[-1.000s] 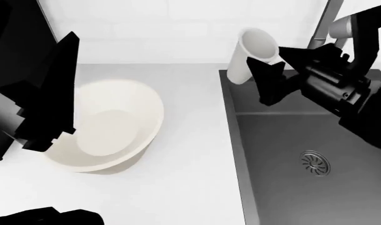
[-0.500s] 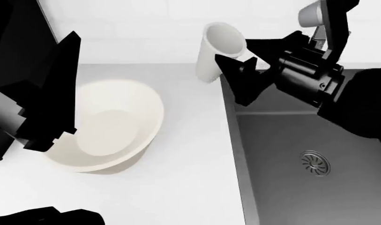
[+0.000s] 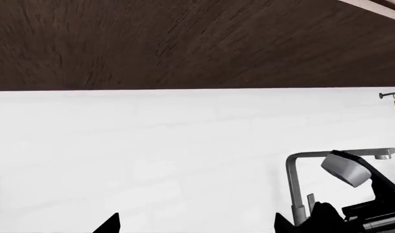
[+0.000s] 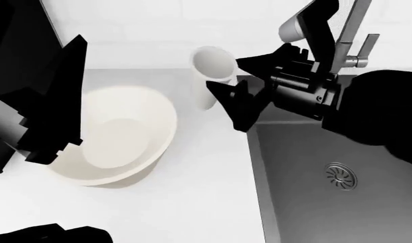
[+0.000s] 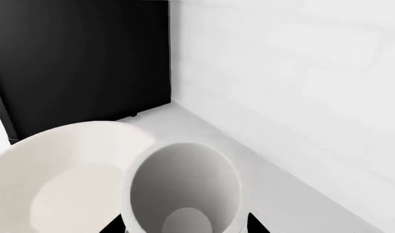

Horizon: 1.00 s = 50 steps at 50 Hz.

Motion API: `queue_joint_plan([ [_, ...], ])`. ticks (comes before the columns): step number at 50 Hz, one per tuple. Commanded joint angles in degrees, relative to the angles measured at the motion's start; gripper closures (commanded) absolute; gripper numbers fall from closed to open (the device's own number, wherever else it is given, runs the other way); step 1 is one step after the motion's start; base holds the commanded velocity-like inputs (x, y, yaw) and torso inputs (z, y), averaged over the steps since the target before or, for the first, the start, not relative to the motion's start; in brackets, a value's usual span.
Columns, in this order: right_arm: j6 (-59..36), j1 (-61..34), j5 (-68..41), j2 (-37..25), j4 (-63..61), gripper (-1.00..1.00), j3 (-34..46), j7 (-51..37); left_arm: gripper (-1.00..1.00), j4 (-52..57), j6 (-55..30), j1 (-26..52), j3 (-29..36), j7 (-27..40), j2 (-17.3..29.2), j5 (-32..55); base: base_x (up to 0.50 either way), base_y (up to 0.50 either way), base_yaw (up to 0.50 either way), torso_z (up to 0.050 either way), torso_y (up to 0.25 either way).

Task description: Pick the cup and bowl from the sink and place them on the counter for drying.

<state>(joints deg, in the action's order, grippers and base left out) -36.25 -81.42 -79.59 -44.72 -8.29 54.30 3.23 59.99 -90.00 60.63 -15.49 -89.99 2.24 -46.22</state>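
1. So the right pincer (image 4: 234, 98) has its black fingers clamped on the cup (image 4: 210, 81), one on each side, holding it upright and mouth-up over the counter (image 4: 206, 167), just left of the sink (image 4: 327, 177) edge.
2. From the right wrist view you look straight down into the cup (image 5: 184, 194), with the bowl (image 5: 61, 174) right beside it.
3. Bowl (image 4: 121, 136) sits on the counter, clear of the raised left pincer (image 4: 50, 106); that one's not gripping it.
4. Faucet (image 4: 351, 30) stands behind the right arm, and the sink drain (image 4: 341, 175) is in plain sight.
5. Left wrist view mostly shows white wall (image 3: 152, 160) and faucet (image 3: 301, 174).
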Motion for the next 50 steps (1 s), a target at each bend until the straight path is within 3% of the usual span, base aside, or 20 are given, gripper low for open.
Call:
queue_joint_plan([
  [1,-2.5,-1.0,1.5,0.9,0.1,1.0,1.3,1.7,-1.0,0.0,0.0,-0.1,0.1,0.0,-0.3,-0.2,0.0,0.0,0.0,0.0,0.0],
  [50,-6.4,0.8,1.3,1.6,0.9,1.0,4.6,1.6,-1.0,0.0,0.0,-0.2,0.3,0.0,-0.5,-0.3,0.0,0.0,0.0,0.0,0.0],
])
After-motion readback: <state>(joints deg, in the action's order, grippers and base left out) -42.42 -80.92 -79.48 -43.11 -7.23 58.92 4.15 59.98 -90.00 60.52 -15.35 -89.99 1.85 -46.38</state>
